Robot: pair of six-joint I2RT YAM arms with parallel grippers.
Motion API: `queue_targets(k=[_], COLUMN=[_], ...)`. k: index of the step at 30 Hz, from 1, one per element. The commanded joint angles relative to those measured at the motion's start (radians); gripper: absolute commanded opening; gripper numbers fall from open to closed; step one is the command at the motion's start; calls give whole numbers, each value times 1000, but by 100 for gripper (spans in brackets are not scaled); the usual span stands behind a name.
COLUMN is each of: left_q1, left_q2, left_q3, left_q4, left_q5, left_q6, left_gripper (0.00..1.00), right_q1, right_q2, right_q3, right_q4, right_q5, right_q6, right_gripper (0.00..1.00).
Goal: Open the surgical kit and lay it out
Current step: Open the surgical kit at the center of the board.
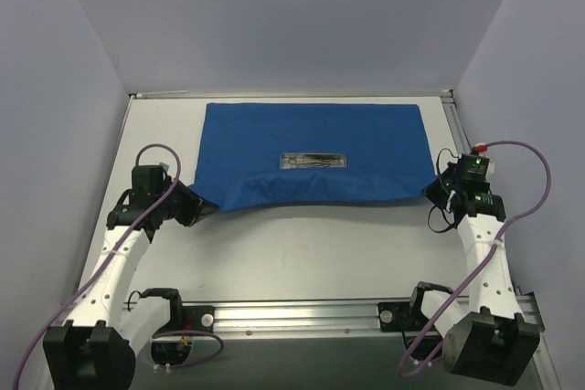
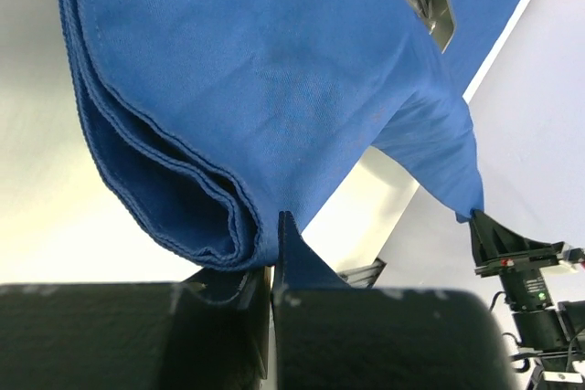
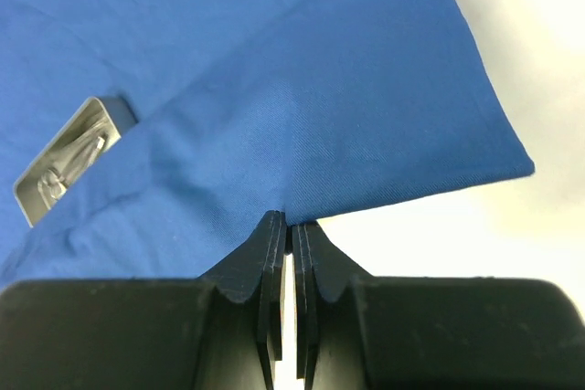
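Pale lilac walls enclosed a white bench (image 1: 302, 253), whose far half was covered by a royal-blue rectangular cloth wrap (image 1: 311, 130), spread open. Its near edge was held up at both corners: the left hand (image 1: 201, 208) was clenched on the folded near-left corner, and the right hand (image 1: 433, 191) was pinched on the near-right one. A small shallow silver tray (image 1: 313, 161) of thin metal instruments lay at the cloth's middle.

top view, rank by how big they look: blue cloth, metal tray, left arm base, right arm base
1. blue cloth
2. left arm base and right arm base: look alike, so unranked; both sit nearer the camera
3. metal tray
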Motion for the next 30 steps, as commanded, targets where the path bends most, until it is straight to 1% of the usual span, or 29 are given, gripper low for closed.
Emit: queue_targets(k=[1,2,7,8,9,10,11,12,13,14,15,16,18,19,20,21,24,25,28,29,30], left_q1=[16,18,27,28,27,27,27,28,28,28,24,21,19,19,19,19,21,22,21,21,21], left_q2=[-67,-76,-128,-137,-153,-162,-170,-191,-203,-216,-217,-208,-202,-205,-210,-220,-208,-202,-187,-182,-167], left_q3=[-2,0,0,-13,-20,-26,-34,-46,-53,-53,-36,-24,-13,-2,-2,1,38,55,121,134,135], left_q4=[-118,-135,-268,-281,-293,-316,-333,-350,-371,-394,-426,-466,-482,-491,-482,-468,-437,-433,-394,-376,-347], left_q5=[30,30,20,26,36,57,65,76,108,111,108,100,80,71,62,51,10,2,-50,-58,-41], left_q6=[38,49,72,72,74,75,75,80,83,92,104,116,135,138,132,130,129,133,155,156,153], left_gripper=[2,2,4,6,13,16,19,29,45,54,60,69,77,84,85,85,85,85,82,79,78], right_q1=[23,46,53,53,53,54,54,56,63,79,123,141,152,151,151,152,152,152,151,152,151], right_q2=[-37,-34,-32,-45,-80,-98,-115,-150,-166,-183,-204,-201,-172,-162,-151,-132,-83,-73,-39,-31,-14], right_q3=[27,24,21,19,18,19,25,32,36,44,50,61,107,120,136,159,177,177,164,159,150], right_q4=[-106,-117,-226,-246,-270,-287,-308,-350,-365,-379,-402,-417,-463,-467,-473,-461,-413,-401,-329,-301,-230], right_q5=[60,59,88,115,111,109,128,132,129,139,148,152,200,201,205,202,163,118,67,47,24], right_q6=[-7,14,5,8,8,8,8,13,16,31,57,62,57,34,27,13,-27,-36,-47,-52,-50], right_gripper=[0,0,0,0,0,2,7,10,15,30,35,41,55,57,65,65,66,65,62,61,61])
